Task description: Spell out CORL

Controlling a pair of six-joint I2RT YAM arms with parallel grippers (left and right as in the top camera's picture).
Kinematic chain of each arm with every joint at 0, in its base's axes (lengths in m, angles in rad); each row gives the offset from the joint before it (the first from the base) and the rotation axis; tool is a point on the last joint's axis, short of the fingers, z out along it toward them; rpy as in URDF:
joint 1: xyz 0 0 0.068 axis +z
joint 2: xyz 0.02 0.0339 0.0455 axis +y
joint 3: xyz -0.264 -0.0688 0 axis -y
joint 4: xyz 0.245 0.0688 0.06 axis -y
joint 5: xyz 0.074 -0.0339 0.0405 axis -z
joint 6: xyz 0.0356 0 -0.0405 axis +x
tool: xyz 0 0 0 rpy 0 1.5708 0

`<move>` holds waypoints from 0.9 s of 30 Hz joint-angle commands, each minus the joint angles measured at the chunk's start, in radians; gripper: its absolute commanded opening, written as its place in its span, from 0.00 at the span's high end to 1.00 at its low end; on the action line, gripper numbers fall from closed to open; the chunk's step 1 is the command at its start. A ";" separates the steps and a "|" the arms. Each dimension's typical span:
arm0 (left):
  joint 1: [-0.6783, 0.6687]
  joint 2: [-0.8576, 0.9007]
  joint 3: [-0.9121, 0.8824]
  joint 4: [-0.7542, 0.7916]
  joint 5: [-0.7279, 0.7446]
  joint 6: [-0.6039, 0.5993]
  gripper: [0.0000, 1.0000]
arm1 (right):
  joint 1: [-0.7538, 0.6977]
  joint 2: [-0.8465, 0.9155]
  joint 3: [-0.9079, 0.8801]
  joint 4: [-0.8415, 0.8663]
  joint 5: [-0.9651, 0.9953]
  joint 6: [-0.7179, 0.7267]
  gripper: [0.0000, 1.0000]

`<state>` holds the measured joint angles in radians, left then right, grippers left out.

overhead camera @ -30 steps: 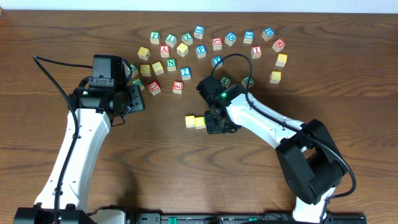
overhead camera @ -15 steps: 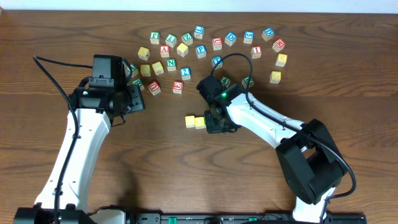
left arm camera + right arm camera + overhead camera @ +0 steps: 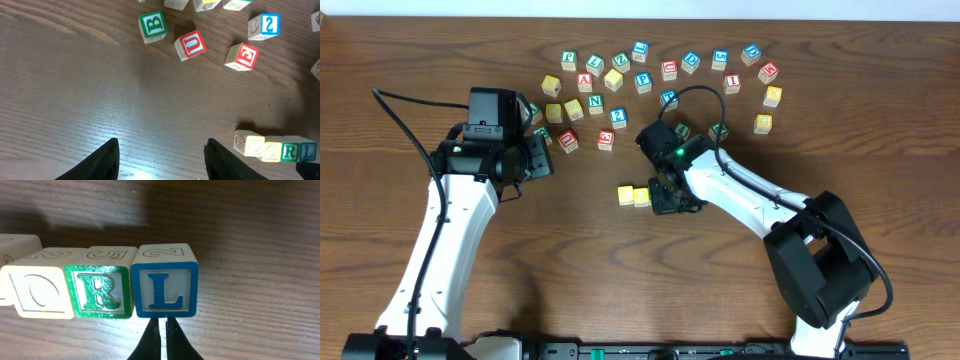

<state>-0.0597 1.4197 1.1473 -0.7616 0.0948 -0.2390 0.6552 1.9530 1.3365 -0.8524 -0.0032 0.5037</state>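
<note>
Four task cubes in a close row near mid-table: C cube (image 3: 246,143), O cube (image 3: 40,292), R cube (image 3: 99,291), L cube (image 3: 164,289), C cube a little out of line. Judged as the final step, word spelled bar a tidy-up. Right gripper (image 3: 163,335) pinched closed on nothing, tips right at L cube's front face, contact unclear; left gripper (image 3: 161,160) wide and empty, well apart from the row; next probably needs backing the right arm straight off without nudging the row. Dark wood-grain table (image 3: 440,60), flat, spare letter cubes (image 3: 585,82) scattered on the far side; nothing of the room visible past the tabletop.
</note>
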 commanded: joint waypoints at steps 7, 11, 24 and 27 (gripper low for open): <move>0.005 0.008 0.013 0.000 -0.010 -0.006 0.46 | -0.002 -0.147 0.068 0.064 0.021 -0.048 0.96; 0.005 0.008 0.013 0.001 -0.010 -0.006 0.46 | -0.002 -0.134 0.070 0.179 0.019 -0.129 0.89; 0.005 0.008 0.013 0.000 -0.010 -0.006 0.46 | -0.011 0.116 0.304 0.275 -0.078 -0.251 0.92; 0.005 0.008 0.013 0.004 -0.010 -0.006 0.46 | -0.004 0.146 0.304 0.285 -0.086 -0.251 0.93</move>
<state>-0.0597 1.4197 1.1473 -0.7586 0.0948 -0.2390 0.6491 2.0609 1.6211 -0.5747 -0.0532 0.2737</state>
